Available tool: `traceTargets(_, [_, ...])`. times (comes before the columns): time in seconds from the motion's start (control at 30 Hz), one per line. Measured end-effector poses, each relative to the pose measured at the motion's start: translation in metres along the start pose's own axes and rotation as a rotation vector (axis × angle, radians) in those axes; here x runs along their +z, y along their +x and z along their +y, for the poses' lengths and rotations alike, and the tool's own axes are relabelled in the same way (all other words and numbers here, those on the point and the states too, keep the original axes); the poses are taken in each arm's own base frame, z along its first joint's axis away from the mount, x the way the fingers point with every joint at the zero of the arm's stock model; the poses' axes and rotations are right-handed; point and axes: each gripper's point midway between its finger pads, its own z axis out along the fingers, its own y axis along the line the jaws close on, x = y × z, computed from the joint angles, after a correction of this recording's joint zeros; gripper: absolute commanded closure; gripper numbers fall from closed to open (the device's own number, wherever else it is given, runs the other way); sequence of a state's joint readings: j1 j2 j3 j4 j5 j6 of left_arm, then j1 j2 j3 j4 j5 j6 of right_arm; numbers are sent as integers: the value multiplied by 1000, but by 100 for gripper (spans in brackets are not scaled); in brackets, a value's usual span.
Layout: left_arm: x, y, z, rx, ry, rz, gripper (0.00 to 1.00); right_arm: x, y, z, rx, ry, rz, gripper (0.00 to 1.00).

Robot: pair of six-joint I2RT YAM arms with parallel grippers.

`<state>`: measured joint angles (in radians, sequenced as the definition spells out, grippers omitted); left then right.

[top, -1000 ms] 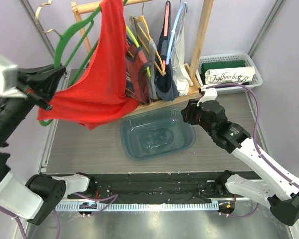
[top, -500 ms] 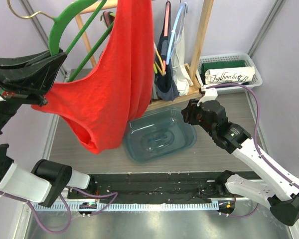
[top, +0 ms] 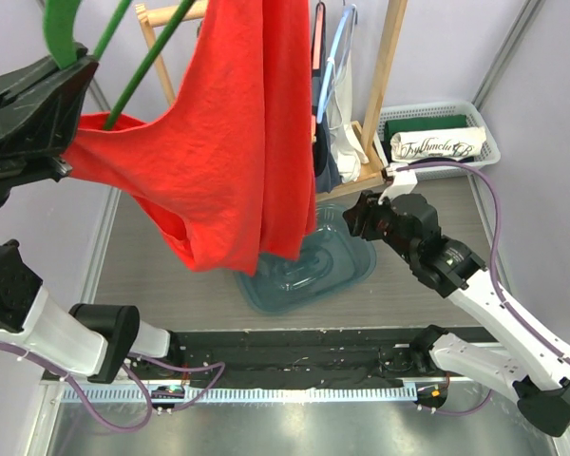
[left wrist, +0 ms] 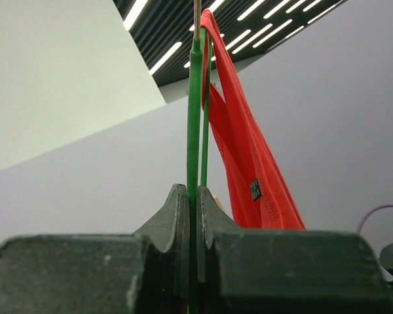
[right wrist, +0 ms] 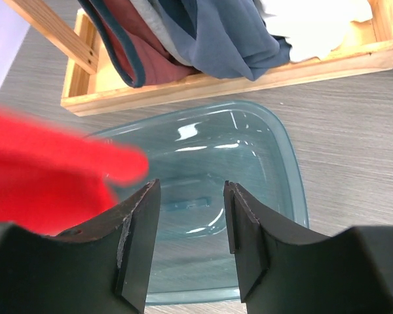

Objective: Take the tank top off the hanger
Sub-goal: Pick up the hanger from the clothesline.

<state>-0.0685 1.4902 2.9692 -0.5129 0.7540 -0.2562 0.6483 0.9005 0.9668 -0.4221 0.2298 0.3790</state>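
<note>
A red tank top (top: 233, 142) hangs on a green hanger (top: 123, 57), lifted high over the table's left half. My left gripper (top: 62, 109) is shut on the hanger (left wrist: 194, 131); the red tank top (left wrist: 245, 150) drapes off its far side. The garment's lower hem dangles over a blue-green plastic tub (top: 337, 261). My right gripper (top: 359, 217) stands open just right of the cloth, over the tub (right wrist: 249, 170), with nothing between its fingers. A blurred edge of the tank top (right wrist: 46, 176) shows at the left of the right wrist view.
A wooden rack (top: 385, 85) at the back holds several more garments on hangers (top: 328, 104), its base (right wrist: 216, 75) just beyond the tub. A white basket (top: 442, 138) with folded clothes sits at the back right.
My left gripper has raised the hanger and tank top higher; the cloth now hangs over the tub. My right gripper has opened a little wider and stayed in place.
</note>
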Motion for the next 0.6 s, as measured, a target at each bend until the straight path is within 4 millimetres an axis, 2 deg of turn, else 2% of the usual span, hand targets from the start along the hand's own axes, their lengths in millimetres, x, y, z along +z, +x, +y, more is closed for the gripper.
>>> traceTargets(0.1, [2,-13,3,51,-8,-43,95,1,5,-2,-6,9,13,50])
traceTargets(0.2, [3,-25,2,80,-8,-85,95,5,18,-8,-10,24,38,50])
traceTargets(0.37, [6,-33,5,114,-16,-114,94,9,43,-16,-7,43,90,52])
traceTargets(0.6, [11,-38,9,117,2,-163,94,8,40,-15,3,39,76,54])
